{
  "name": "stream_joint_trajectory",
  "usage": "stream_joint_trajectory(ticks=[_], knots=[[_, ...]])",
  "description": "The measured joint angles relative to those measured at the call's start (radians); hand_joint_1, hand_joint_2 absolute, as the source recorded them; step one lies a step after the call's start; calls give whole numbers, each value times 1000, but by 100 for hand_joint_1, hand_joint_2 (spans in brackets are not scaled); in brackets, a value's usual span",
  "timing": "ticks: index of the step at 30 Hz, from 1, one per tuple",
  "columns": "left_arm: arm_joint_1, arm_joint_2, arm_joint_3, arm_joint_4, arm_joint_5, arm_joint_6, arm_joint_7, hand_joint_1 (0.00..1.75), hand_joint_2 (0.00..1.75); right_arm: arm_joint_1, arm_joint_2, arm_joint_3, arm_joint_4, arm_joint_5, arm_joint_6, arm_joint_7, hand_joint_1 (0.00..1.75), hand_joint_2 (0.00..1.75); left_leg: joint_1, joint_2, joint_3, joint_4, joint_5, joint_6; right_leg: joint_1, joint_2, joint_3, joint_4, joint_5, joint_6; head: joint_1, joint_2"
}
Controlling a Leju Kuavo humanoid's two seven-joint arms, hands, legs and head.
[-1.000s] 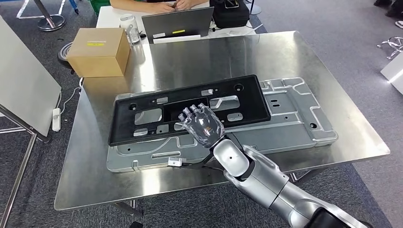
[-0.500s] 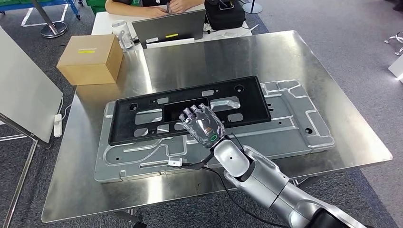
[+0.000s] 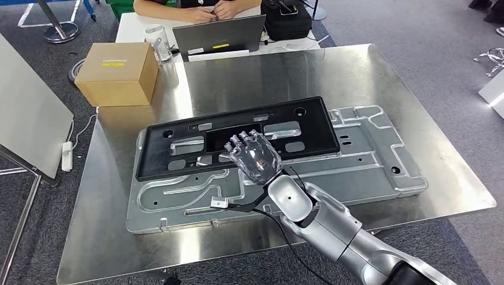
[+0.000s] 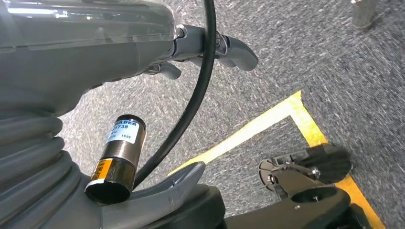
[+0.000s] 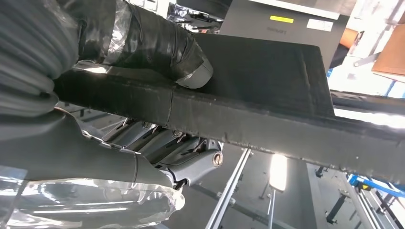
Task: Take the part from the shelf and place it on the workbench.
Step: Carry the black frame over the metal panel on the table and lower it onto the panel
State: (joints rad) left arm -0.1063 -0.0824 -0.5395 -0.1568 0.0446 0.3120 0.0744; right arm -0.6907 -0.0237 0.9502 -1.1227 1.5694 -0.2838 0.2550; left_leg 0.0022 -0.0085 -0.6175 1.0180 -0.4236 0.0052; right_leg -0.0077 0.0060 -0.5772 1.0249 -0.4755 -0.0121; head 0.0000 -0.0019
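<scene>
1. Holding the black panel by its near edge, your right hand has thumb and fingers wrapped around that rim; the right wrist view confirms the clamp.
2. Your left hand hangs over carpet, fingers loosely curled around nothing.
3. Note the panel is held above the grey metal plate on the steel workbench.
4. Letting go carelessly could slide the panel along the plate's ribs; I judge the grip off-centre.
5. Count one panel, one plate, one cardboard box and one laptop beyond the plate.
</scene>
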Motion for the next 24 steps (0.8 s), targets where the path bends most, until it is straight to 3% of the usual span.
stream_joint_trajectory(ticks=[7,24], knots=[[-1,0,-6,0,1,0,0,0,175,16,1,-37,-8,0,0,-28,173,175,-1,0,0,1,-1,5,-1,0,2,-4,2,12,0,0],[0,0,-18,0,6,3,0,0,175,81,5,-64,-8,0,-16,-28,173,175,-1,0,0,0,0,6,2,0,1,-2,1,13,0,0]])
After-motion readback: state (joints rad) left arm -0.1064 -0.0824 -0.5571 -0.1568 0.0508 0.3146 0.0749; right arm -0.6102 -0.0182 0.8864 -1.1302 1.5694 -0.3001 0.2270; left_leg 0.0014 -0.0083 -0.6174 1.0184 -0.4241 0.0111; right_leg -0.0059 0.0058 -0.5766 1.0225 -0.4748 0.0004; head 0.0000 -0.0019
